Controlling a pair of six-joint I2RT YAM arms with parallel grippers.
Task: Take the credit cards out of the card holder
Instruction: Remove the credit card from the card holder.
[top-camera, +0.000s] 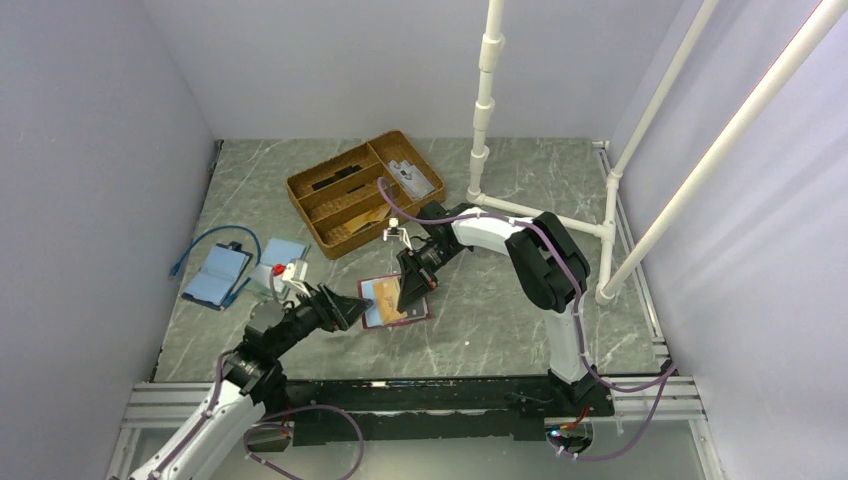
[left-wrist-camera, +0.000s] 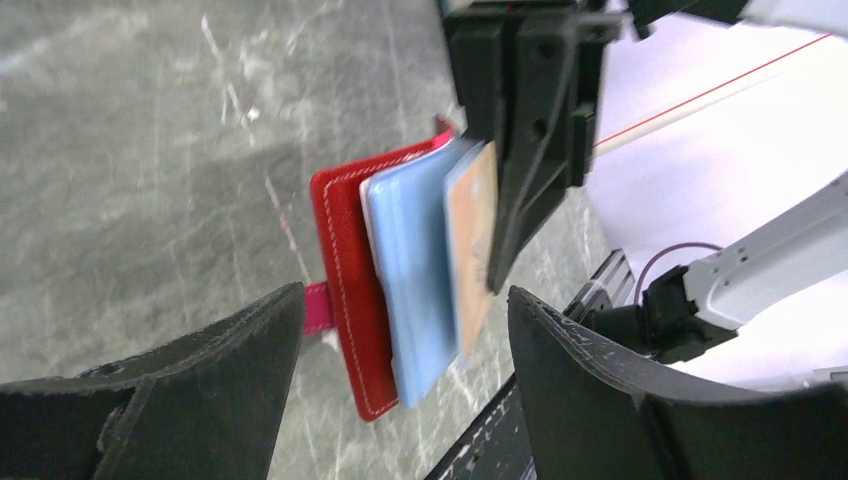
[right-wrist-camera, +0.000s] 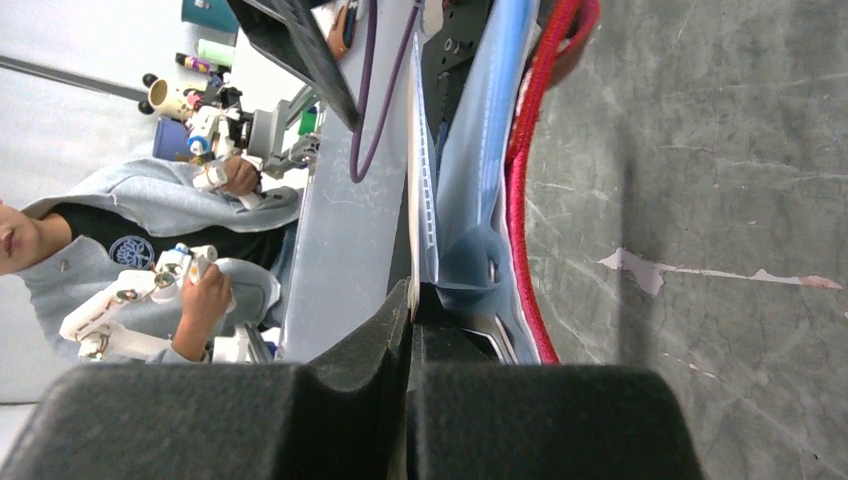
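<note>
The red card holder (top-camera: 385, 318) is held open above the table, showing its pale blue lining (left-wrist-camera: 410, 280). A gold-tan credit card (top-camera: 383, 292) stands out from that lining. My right gripper (top-camera: 408, 290) is shut on the card's far edge; in the right wrist view the thin card edge (right-wrist-camera: 414, 210) runs between the closed pads, with the holder's red rim (right-wrist-camera: 525, 220) beside it. My left gripper (top-camera: 352, 308) is open at the holder's left side. In the left wrist view its fingers (left-wrist-camera: 220, 390) straddle the holder (left-wrist-camera: 345, 270) without touching it.
A wicker tray (top-camera: 330, 222) with compartments stands behind the holder. A light-blue booklet case (top-camera: 218, 276) and a blue cable (top-camera: 215, 236) lie at the left. A white pipe frame (top-camera: 484, 110) rises at the back right.
</note>
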